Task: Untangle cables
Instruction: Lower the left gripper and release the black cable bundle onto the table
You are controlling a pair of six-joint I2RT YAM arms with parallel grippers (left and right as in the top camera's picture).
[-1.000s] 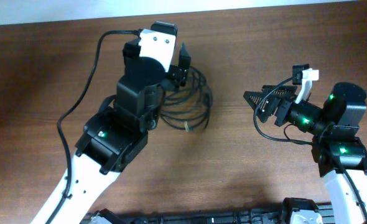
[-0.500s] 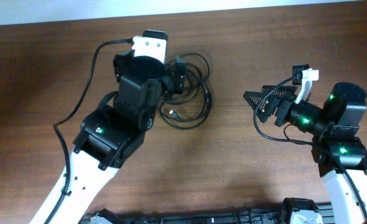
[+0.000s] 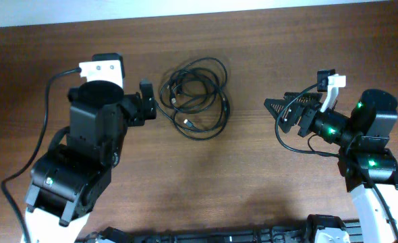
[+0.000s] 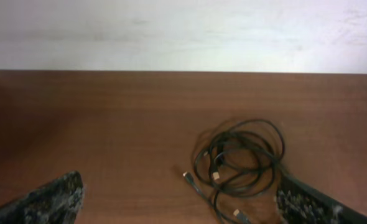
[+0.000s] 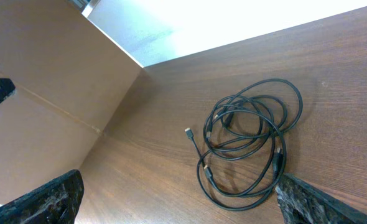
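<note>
Tangled cables on the bench, both arms standing off with nothing held.

The cables [image 3: 193,100] lie as one loose coil of thin black loops on the brown bench [image 3: 253,182], between the two arms and nearer the left one. A plug [image 4: 186,176] on a short tail pokes out of the coil. The left fingers [image 4: 53,199] are spread wide and are high above the bench, well away from the coil, not touching it. The right fingers [image 5: 46,199] are spread wide too, well apart from the cables and pointed toward them.
</note>
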